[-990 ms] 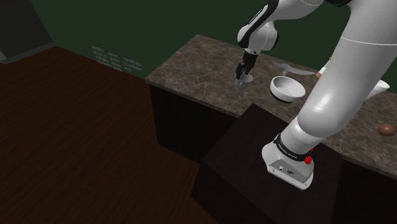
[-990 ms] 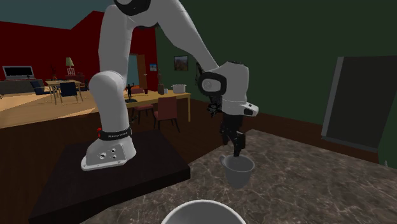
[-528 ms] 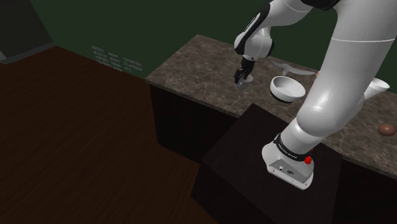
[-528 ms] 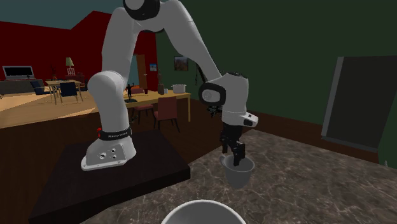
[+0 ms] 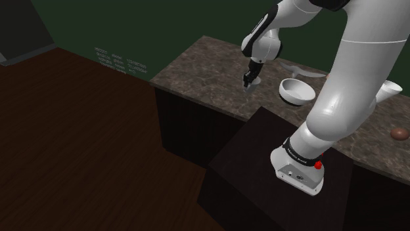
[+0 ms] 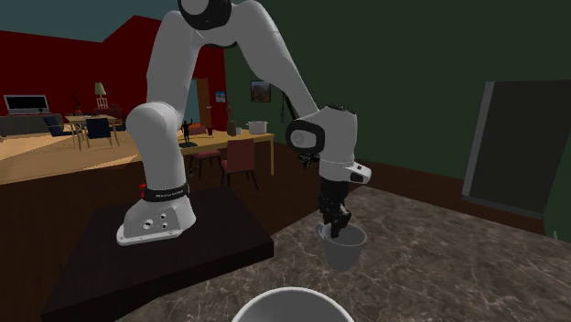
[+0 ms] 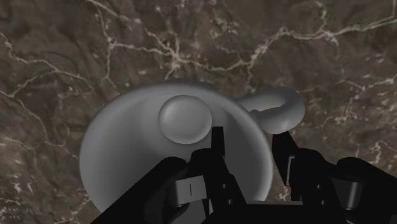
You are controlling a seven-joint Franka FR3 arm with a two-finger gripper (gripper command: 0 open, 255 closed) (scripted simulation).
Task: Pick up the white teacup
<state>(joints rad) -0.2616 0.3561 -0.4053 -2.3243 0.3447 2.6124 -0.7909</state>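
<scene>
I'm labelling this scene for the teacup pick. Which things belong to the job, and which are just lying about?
Job: teacup, drawn pale grey; gripper, down at its rim.
Lying about: white bowl; small brown object farther along the counter.

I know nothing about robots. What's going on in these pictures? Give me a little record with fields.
place: dark veined stone counter
target: pale grey teacup, upright on the counter
tool: black end effector, at the teacup's rim beside its handle
fingers: open, one inside the teacup, the other outside, the wall between them
grip: none yet; a gap shows beside the inner finger
nearby: white bowl on the same counter
</scene>
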